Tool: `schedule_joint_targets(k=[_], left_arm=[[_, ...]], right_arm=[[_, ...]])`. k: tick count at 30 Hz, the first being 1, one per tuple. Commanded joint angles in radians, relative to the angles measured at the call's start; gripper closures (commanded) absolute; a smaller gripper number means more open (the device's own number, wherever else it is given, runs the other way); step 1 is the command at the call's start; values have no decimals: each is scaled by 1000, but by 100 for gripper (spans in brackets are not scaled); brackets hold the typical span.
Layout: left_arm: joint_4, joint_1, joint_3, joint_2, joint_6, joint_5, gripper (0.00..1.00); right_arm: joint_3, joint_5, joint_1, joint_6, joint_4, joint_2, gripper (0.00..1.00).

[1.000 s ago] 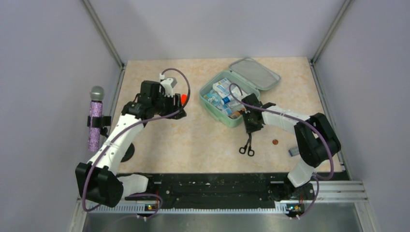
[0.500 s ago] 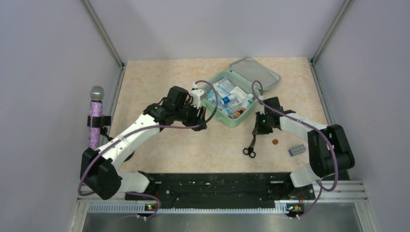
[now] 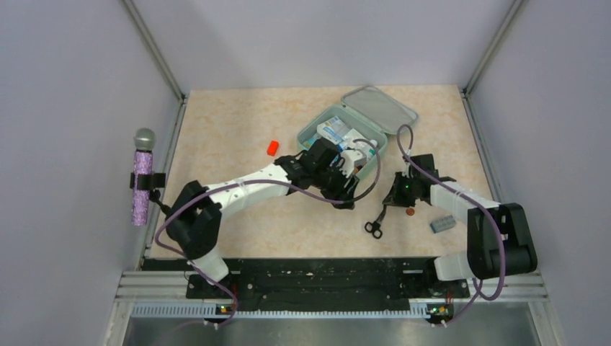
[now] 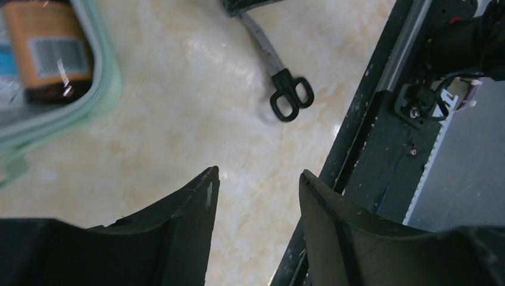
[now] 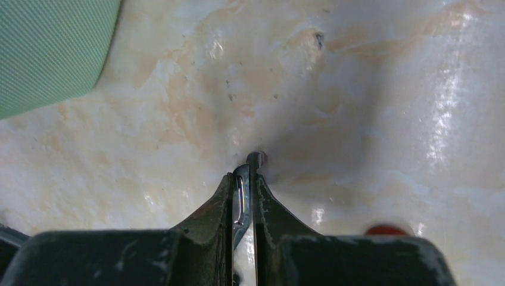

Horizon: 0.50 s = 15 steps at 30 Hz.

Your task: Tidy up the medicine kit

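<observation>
Pale mint-green square plastic medicine kit (image 3: 302, 137) sits at the far middle of the beige marbled bench (image 3: 238, 122), with its hinged lid (image 3: 380, 108) swung open to the far right. White-and-blue boxes fill the inside. The left wrist view shows an orange-brown bottle with a barcode label (image 4: 53, 53) lying in the kit's near corner. The left arm reaches across to the kit's near edge. The left claw (image 4: 257, 179) is about half open with nothing between its fingers, and hangs over bare bench just off the kit's near rim. The right claw (image 5: 244, 179) is pinched tight on the thin metal blades of the black-handled scissors (image 3: 373, 228), just near-right of the kit. The blade tip pokes out past the fingertips (image 5: 223, 196), close to the bench surface. The scissor handles trail toward the near-left; cannot tell if they rest on the bench or hang clear. A small reddish-brown round coin (image 3: 409, 212) lies right beside the right claw. A small blue-grey flat strip (image 3: 442, 224) lies further right, near the right arm's elbow. A small orange cap-like piece (image 3: 272, 147) sits alone on the bench left of the kit. A purple glittery microphone with a grey head (image 3: 142, 176) is clipped upright on a stand at the bench's left side, well apart from everything else.
</observation>
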Motion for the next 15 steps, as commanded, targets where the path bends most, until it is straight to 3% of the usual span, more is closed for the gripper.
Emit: schedule_joint_targets(k=[1,8,15], left_arm=[[123,-64,110,115,-30,88,43],[122,-124,199,303,-79,53,41],[120,-141,176,371,-110,49,40]], right_arm=[[-44,21,-28,21,-21,-28,100],[-76,-4,-77,31,-14,-44,100],[-78,-26,-83,44,17,-17,100]])
